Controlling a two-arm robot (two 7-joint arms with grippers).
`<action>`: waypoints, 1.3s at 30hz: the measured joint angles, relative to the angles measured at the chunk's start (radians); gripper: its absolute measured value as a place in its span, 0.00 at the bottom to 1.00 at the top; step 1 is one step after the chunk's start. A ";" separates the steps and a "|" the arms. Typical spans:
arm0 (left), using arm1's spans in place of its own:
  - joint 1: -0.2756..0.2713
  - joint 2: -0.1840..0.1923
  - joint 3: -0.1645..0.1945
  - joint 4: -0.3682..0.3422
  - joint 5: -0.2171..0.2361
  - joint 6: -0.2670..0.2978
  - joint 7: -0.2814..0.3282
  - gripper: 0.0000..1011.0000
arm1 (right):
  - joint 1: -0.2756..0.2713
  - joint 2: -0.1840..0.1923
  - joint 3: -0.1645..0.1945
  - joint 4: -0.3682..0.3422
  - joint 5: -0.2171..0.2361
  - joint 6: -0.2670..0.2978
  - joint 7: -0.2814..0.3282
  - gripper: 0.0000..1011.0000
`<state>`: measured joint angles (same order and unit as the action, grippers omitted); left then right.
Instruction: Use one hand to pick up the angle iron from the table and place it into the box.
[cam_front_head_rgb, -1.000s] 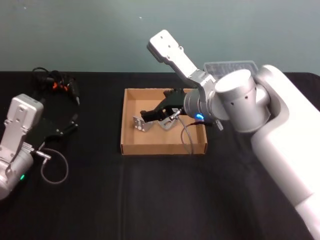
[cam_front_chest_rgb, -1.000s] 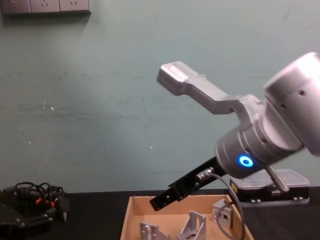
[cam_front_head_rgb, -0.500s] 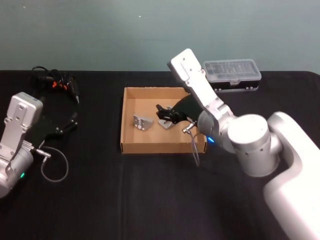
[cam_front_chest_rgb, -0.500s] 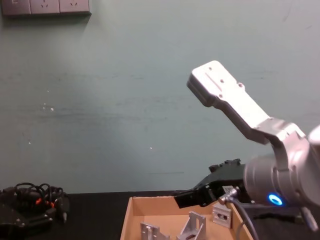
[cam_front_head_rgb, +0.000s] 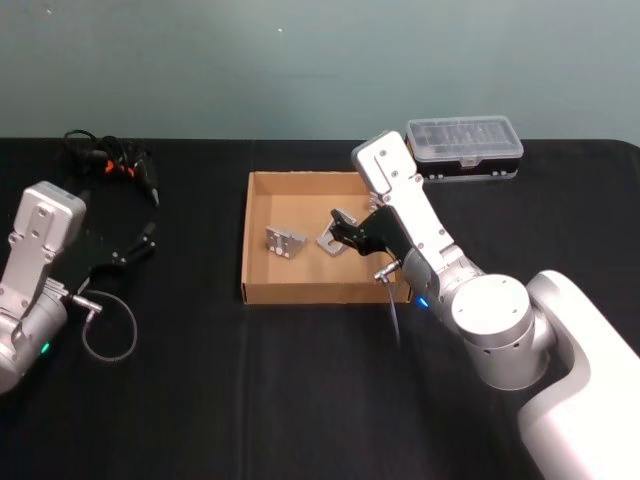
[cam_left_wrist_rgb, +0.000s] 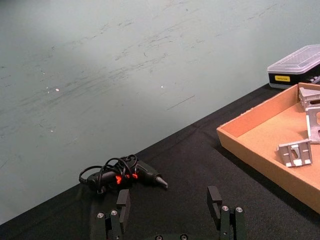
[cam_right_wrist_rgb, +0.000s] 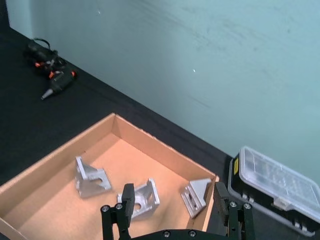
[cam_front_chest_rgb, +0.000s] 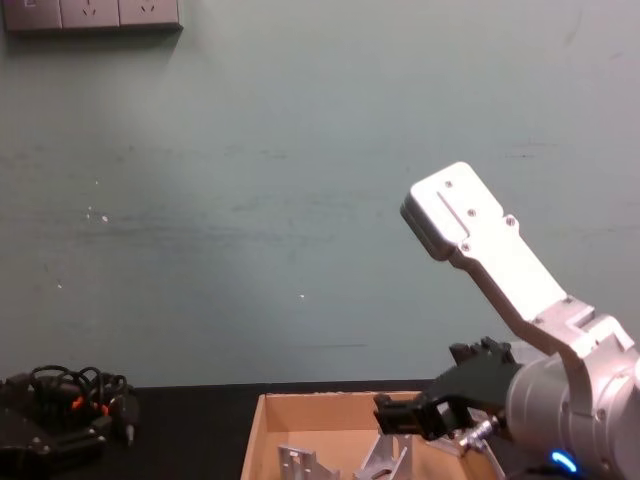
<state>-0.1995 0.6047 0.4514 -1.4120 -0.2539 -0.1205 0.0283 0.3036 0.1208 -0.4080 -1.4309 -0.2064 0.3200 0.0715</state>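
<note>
The tan cardboard box sits on the black table. Three silver angle irons lie on its floor: one at the left, one in the middle and one at the right wall. From the head view I see all three of them, the right one only partly. My right gripper hangs open above the box's right half, with nothing between its fingers. My left gripper rests open at the table's left, well away from the box.
A black case with a clear lid stands behind the box at the right. A tangle of black cable with an orange-marked tool lies at the back left. A grey cable loop lies by the left arm.
My right arm has swung back toward the body, drawing its open gripper from the box's middle to its right side. The angle irons and the left arm have stayed put.
</note>
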 joint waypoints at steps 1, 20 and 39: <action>0.000 0.000 0.000 0.000 0.000 0.000 0.000 1.00 | 0.000 0.000 0.000 0.000 0.000 0.000 0.000 0.99; 0.000 0.000 0.000 0.000 0.000 0.000 0.000 1.00 | 0.001 -0.002 0.000 0.005 -0.001 0.006 0.001 0.99; 0.000 0.000 0.000 0.000 0.000 0.000 0.000 1.00 | 0.003 -0.001 -0.002 0.003 0.001 0.006 0.002 0.99</action>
<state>-0.1995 0.6047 0.4514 -1.4120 -0.2539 -0.1205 0.0283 0.3064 0.1200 -0.4095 -1.4277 -0.2055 0.3265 0.0733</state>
